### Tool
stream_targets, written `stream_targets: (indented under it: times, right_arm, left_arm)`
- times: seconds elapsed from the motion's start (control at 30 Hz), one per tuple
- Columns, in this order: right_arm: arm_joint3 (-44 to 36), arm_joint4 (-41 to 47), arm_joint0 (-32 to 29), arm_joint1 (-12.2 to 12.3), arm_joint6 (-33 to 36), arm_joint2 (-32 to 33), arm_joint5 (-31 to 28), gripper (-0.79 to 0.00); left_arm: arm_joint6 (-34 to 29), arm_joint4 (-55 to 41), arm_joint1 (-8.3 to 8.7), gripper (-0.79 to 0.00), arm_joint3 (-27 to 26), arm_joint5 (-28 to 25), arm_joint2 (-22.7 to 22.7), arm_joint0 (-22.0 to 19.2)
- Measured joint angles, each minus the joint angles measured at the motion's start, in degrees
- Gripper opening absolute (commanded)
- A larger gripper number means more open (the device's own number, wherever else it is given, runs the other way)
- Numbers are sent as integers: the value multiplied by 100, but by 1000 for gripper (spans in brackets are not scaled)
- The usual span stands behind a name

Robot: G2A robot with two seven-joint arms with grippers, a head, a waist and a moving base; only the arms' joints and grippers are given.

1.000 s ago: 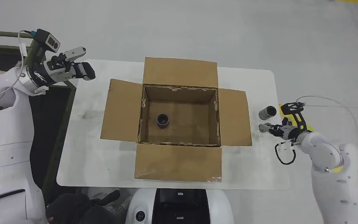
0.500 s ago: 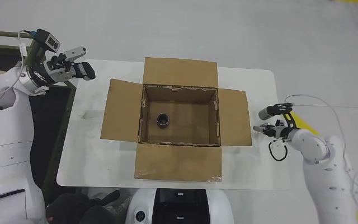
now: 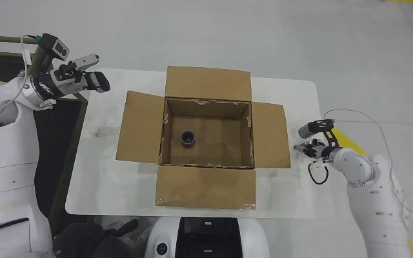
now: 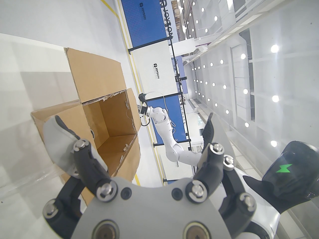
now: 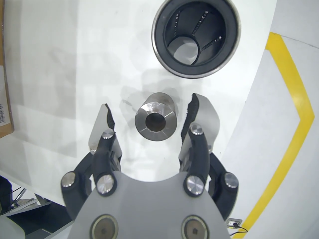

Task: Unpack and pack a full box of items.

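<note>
Taking the top view as a clock face with 12 away from the robot, the cardboard box (image 3: pixel 205 186) sits at the middle of the white table (image 3: pixel 103 174). It stands upright with all four flaps folded outward and lying flat. On the box floor, toward 9 o'clock and near that wall, stands a small dark ring-shaped part (image 3: pixel 188 138) with its bore facing up. At 3 o'clock, outside the box and beyond its flap, two metal parts stand on the bare tabletop near the table edge. One is a short steel sleeve (image 5: pixel 155 123), standing on end. The other is a larger linear bearing (image 5: pixel 197 33) with a steel shell and a black bore lined with ball tracks. It stands just beside the sleeve on its 12 o'clock side, and the two are apart. The right gripper (image 5: pixel 150 105) is low over the table at this spot. Its jaws are widely parted around the sleeve, with a gap on each side, so they grip nothing. The yellow floor line (image 5: pixel 286 58) runs past the table edge beside it. The left gripper (image 3: pixel 102 72) is at 10 o'clock, off the table corner and well apart from the box. It points toward the box with its jaws spread wide and nothing between them.
</note>
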Motion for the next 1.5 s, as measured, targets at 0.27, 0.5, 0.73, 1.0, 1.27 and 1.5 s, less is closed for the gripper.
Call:
stream_targets:
  times: [0.27,0.5,0.73,1.0,1.27,1.5]
  right_arm:
    - [-22,33,-25,31,-87,-22,15,-714]
    - [-364,142,-229,79,-177,124,6,-785]
    - [-1171,-260,-665,148,-78,380,316,-785]
    - [-2323,-47,-1287,208,-227,1000,434,-785]
    - [-3527,57,-1768,209,-645,1458,756,-785]
    - [-4374,139,-1837,212,-789,1369,661,-785]
  left_arm:
    - [0,0,0,0,0,0,0,0]
    - [0,0,0,0,0,0,0,0]
    - [0,0,0,0,0,0,0,0]
    - [0,0,0,0,0,0,0,0]
    - [0,0,0,0,0,0,0,0]
    - [0,0,0,0,0,0,0,0]
